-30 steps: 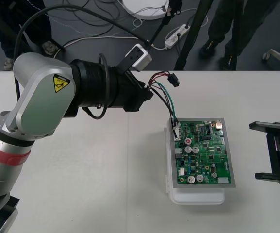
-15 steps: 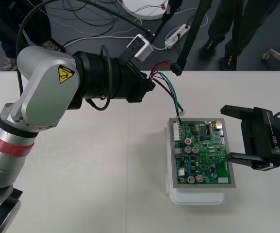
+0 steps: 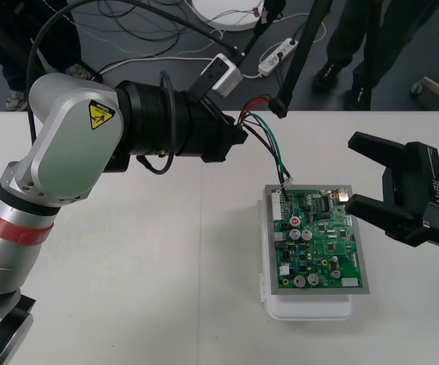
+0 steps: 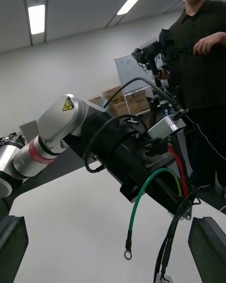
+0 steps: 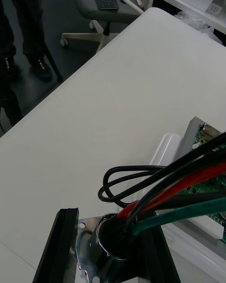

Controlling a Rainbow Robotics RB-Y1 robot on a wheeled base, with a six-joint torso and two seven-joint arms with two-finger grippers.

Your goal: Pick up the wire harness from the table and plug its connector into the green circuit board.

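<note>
My left gripper (image 3: 233, 139) is shut on the harness's round metal socket (image 5: 101, 245), held above the table left of the green circuit board (image 3: 319, 239). Black and green wires (image 3: 268, 148) run from the socket down toward the board's far left corner (image 3: 282, 187). I cannot tell whether anything is seated there. A small black piece (image 3: 278, 106) of the harness sticks up beyond the gripper. The green wire's ring end (image 4: 128, 253) hangs free. My right gripper (image 3: 365, 175) stands open over the board's far right corner, with both fingers (image 4: 207, 247) visible in the right wrist view.
The board rests on a white base (image 3: 310, 308) right of the table's middle. The table's far edge (image 3: 402, 112) runs just behind the held harness.
The right gripper has come in from the right edge to the board's right side and turned. The left gripper lifted the socket slightly a second ago and now holds still.
</note>
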